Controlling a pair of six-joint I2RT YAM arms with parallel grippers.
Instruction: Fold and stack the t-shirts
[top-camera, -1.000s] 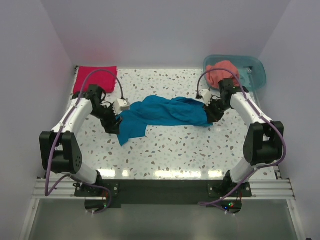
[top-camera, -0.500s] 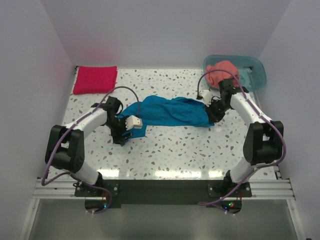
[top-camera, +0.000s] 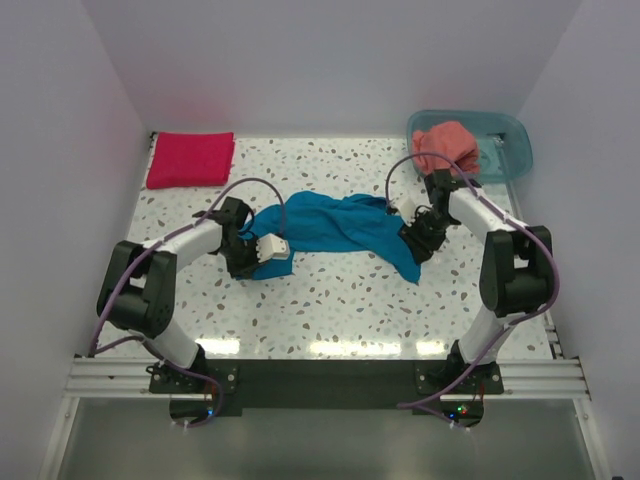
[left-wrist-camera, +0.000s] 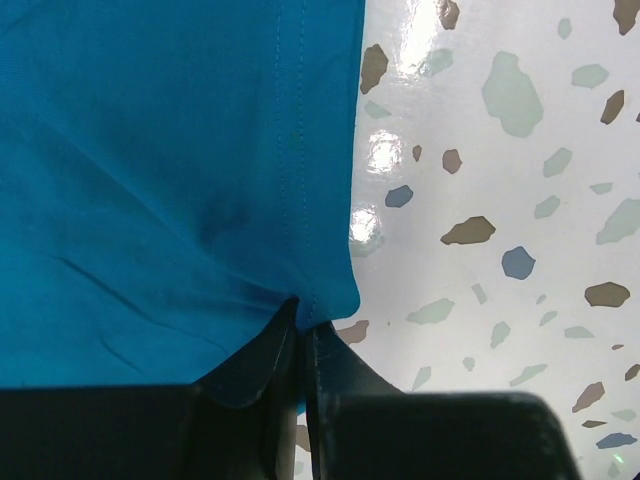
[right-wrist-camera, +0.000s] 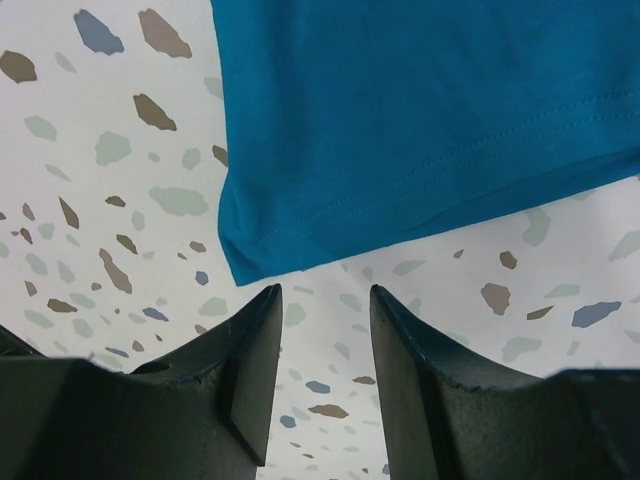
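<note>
Top external: crimson t-shirt (top-camera: 190, 160) lay folded; teal t-shirt (top-camera: 330, 225) sprawled unfolded; salmon t-shirt (top-camera: 447, 142) lay in tub (top-camera: 512, 152); left gripper (left-wrist-camera: 300, 325) clenched on teal hem; right gripper (right-wrist-camera: 322, 297) released, empty.

No writing, label, brand, number or sign can be read anywhere, neither on the teal t-shirt (top-camera: 330, 225), the tub (top-camera: 517, 137) nor the worktop (top-camera: 340, 300).

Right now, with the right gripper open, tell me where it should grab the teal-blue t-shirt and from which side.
Pinch the stitched hem corner of the teal-blue t-shirt, just ahead of the right gripper. It lies flat on the table with bare surface beside it, so probably come down from that bare side and close across the hem. The left gripper pinches another hem corner.
</note>
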